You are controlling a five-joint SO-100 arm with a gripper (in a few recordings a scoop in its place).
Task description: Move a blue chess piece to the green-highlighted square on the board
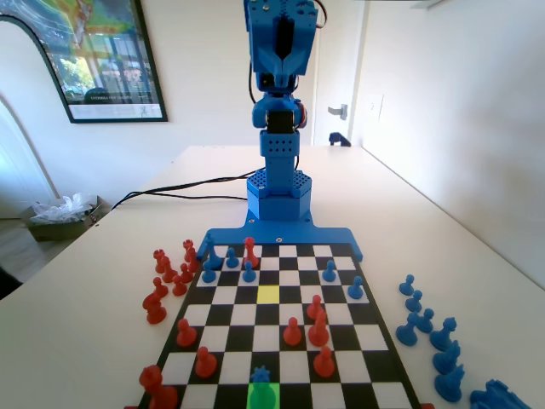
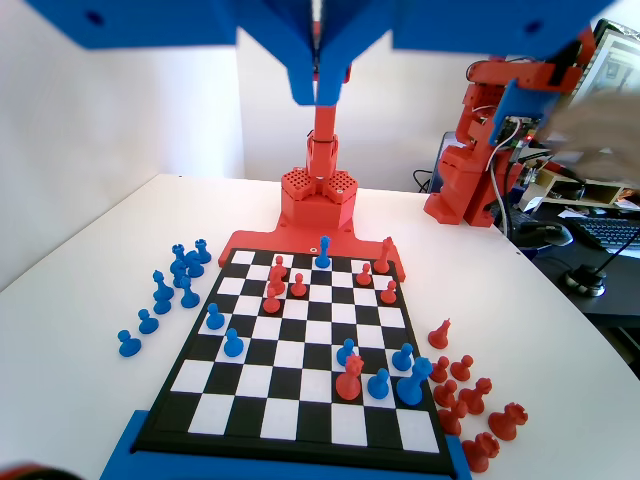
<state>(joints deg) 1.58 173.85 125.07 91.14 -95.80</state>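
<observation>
The blue chess piece [image 1: 261,374], with its jagged crown, stands on the near-row green-highlighted square [image 1: 262,397] of the board [image 1: 371,339]; the green glow covers its lower part. In the wrist view this blue chess piece [image 2: 323,252] stands upright in the board's [image 2: 300,420] far row. My gripper [image 1: 284,47] is raised high over the blue base, far from the piece. In the wrist view its jaws [image 2: 318,85] hang pressed together with nothing between them.
A yellow-lit square [image 1: 268,294] lies mid-board. Red pieces [image 1: 317,328] and blue pawns [image 1: 232,258] are scattered on the board. Off the board stand captured red pieces [image 1: 162,290] on the left and blue pieces [image 1: 430,328] on the right of the fixed view.
</observation>
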